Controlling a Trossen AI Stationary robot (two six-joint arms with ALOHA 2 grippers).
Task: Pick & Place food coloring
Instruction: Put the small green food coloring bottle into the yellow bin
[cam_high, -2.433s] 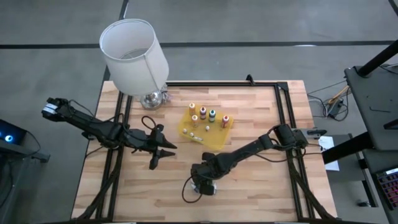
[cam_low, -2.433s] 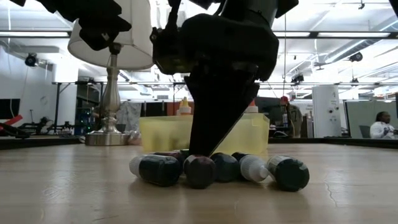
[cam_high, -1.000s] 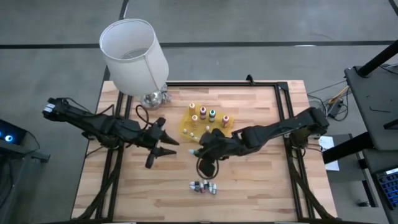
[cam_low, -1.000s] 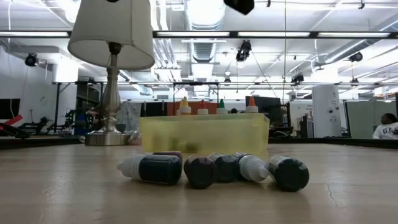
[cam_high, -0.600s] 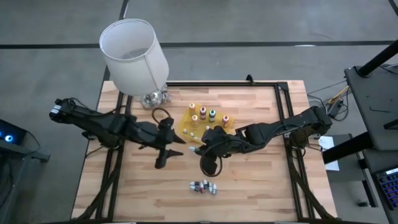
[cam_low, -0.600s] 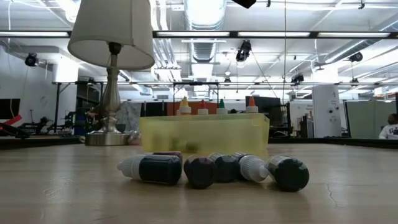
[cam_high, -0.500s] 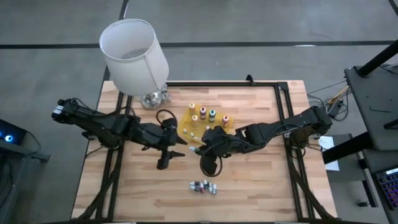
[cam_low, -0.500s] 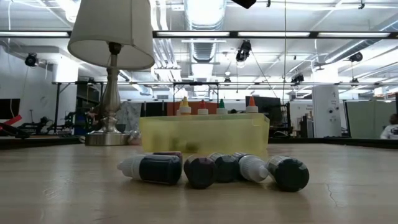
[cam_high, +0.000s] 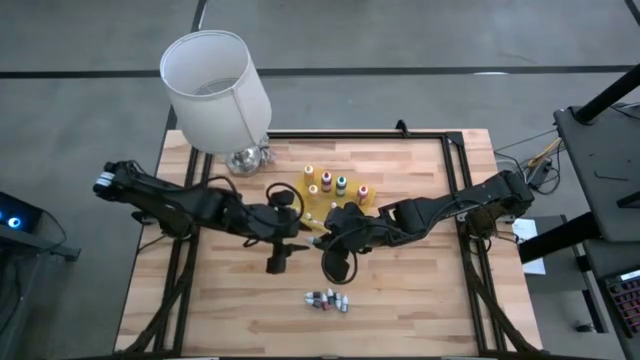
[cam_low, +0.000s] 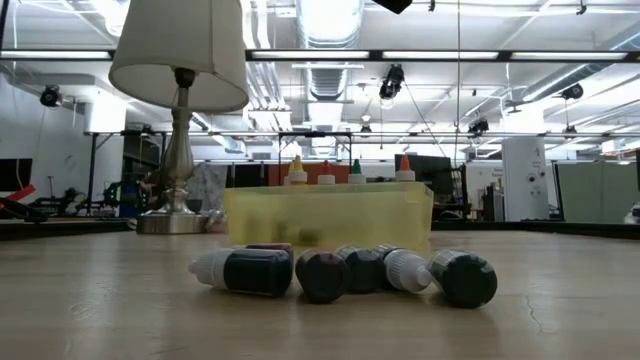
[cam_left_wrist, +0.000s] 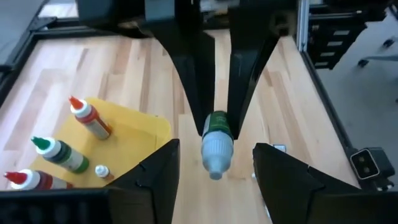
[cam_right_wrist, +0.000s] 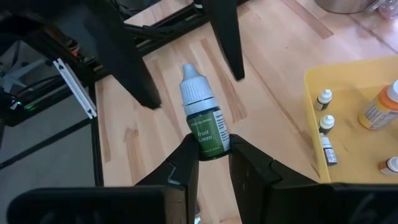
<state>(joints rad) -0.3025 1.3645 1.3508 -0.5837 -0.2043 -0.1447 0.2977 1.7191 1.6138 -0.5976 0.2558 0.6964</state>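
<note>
Filling most of the high view, the pale butcher-block wooden table carries a white fabric lampshade on a shiny metal lamp at the upper left of the frame. Near the frame's middle lies the flat yellow plastic tray, with several upright squeeze bottles with colored pointed tips standing in it and a few tiny vials lying beside them. Both dark arms reach toward the centre, meeting just below the tray. At the bottom of its wrist view the right gripper is clenched on a small green food coloring bottle with a white cap, its label reading green, held above the wood with the cap pointing toward the other arm. Facing it, the left gripper has its dark fingers spread, one on each side of the white cap and apart from it. Lower centre in the high view, a cluster of dark little bottles lies on its side on the table.
</note>
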